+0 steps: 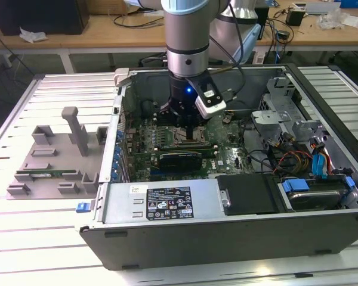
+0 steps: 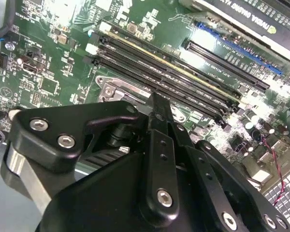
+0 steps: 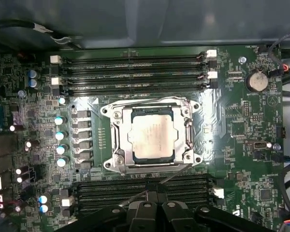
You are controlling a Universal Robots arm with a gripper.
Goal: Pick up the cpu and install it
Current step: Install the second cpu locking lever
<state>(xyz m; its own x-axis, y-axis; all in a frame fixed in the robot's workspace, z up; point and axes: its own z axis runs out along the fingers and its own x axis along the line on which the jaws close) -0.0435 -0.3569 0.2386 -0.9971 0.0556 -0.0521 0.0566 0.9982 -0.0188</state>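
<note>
The cpu (image 3: 152, 133), a small square chip with a silver-grey top, lies flat in the shiny metal socket frame (image 3: 115, 115) on the green motherboard (image 3: 241, 125). In the first wrist view my gripper (image 3: 153, 194) hangs just beside the socket, over the near memory slots, with its black fingers drawn together and nothing between them. A thin wire lever (image 3: 169, 178) slants out from the socket's near right corner, past the fingertips. In the exterior view the gripper (image 1: 190, 132) is low inside the open computer case (image 1: 227, 232), right above the socket area. The second wrist view shows a black finger (image 2: 157, 125) over the board.
Memory slots (image 3: 135, 72) line the socket's far side. A graphics card (image 1: 179, 159), a power supply (image 1: 161, 202), a drive cage (image 1: 286, 113) and coloured cables (image 1: 298, 161) crowd the case. A grey parts fixture (image 1: 53, 161) sits on the table at the exterior view's left.
</note>
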